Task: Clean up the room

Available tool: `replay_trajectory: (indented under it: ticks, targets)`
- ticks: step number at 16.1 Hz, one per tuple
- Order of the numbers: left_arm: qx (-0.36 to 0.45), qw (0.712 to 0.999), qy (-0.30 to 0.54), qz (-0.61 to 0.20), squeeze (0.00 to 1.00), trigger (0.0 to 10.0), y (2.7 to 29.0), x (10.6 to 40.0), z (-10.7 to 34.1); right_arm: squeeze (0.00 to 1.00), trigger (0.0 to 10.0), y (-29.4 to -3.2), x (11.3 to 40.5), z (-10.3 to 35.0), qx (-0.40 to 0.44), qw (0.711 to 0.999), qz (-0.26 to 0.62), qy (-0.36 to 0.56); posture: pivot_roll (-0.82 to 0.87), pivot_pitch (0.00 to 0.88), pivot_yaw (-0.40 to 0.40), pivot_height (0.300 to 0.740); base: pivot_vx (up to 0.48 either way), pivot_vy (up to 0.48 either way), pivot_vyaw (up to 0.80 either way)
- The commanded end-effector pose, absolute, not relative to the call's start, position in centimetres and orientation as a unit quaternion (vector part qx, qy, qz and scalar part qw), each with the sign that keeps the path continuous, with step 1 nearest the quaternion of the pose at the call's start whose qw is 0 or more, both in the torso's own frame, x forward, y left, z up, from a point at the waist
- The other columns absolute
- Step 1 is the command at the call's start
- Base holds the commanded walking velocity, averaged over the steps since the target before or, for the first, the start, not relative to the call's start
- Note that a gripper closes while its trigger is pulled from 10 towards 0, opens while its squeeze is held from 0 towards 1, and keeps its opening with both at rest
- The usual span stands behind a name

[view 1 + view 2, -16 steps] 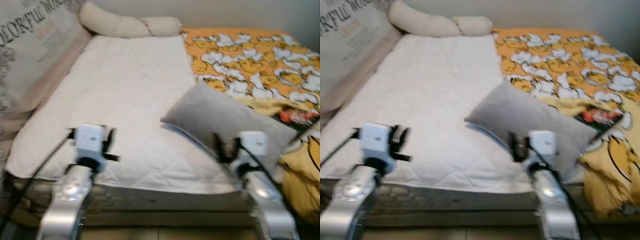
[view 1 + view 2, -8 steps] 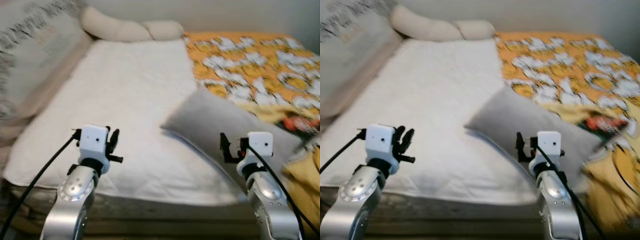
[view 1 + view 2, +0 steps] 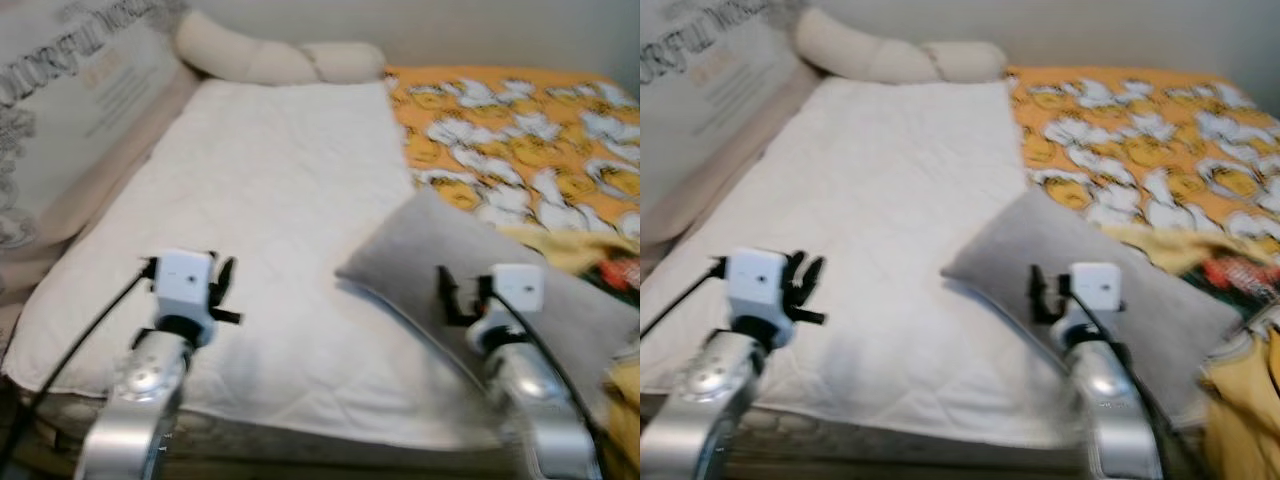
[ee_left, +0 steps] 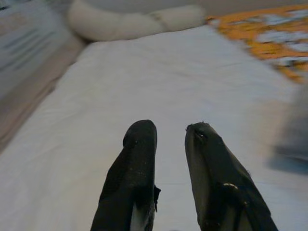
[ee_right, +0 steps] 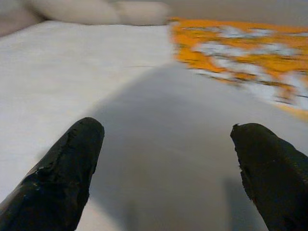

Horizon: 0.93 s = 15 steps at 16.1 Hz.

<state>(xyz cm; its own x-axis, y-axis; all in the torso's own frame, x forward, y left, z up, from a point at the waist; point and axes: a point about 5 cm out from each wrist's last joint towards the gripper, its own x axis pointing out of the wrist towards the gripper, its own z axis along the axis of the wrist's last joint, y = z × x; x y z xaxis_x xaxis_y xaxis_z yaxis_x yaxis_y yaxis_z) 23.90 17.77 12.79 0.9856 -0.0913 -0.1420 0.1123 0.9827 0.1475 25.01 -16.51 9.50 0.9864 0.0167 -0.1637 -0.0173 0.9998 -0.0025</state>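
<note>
The grey pillow [image 3: 470, 265] lay askew on the bed, on the right part of the white mattress pad [image 3: 250, 230], its right end resting on the orange patterned blanket [image 3: 520, 130]. It looked soft and plump, plain grey, with one corner pointing left toward the middle of the pad.

The step in hand seemed to be reaching for that pillow. To do it well, the right gripper [image 5: 168, 159] would need to go on forward and down until its fingers straddled a fold or edge of the fabric, then close firmly, since so soft a thing could slip from a shallow pinch. That gripper hovered just above the pillow's near side with its fingers [image 5: 62, 168] spread wide and nothing between them.

The left gripper [image 4: 168, 159] was held over the near left part of the pad, its fingers slightly apart and empty.

At the far end of the bed lay a long cream bolster [image 3: 270, 60], and a printed cushion [image 3: 70, 110] leaned along the left side.
</note>
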Motion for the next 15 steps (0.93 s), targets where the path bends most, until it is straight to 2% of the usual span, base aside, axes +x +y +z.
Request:
replay_trajectory:
  ticks: [1, 10, 14, 15]
  targets:
    - [0.073, 0.993, 0.069, -0.056, 0.00, 10.0, 17.6, 23.9, 12.7, 0.00, 10.0, -16.9, 25.0, 9.7, -0.006, 0.997, 0.005, 0.079, 0.03, 0.000, -0.007, 0.740, 0.289, 0.000, 0.00]
    - [0.073, 0.993, 0.068, -0.055, 0.00, 10.0, 17.5, 24.2, 12.8, 0.00, 10.0, -17.0, 25.2, 9.7, -0.006, 0.997, 0.005, 0.079, 0.02, 0.000, -0.005, 0.740, 0.271, 0.000, 0.00]
    - [0.074, 0.993, 0.069, -0.059, 0.00, 10.0, 17.2, 24.4, 12.8, 0.00, 10.0, -17.1, 25.5, 9.9, -0.021, 0.996, 0.015, 0.080, 0.02, 0.000, 0.001, 0.740, 0.000, 0.000, 0.00]
    - [0.077, 0.990, 0.072, -0.097, 0.00, 10.0, 16.5, 24.6, 12.7, 0.00, 10.0, -17.9, 26.3, 10.5, -0.066, 0.993, 0.032, 0.088, 0.01, 0.000, 0.001, 0.740, 0.000, 0.000, 0.00]
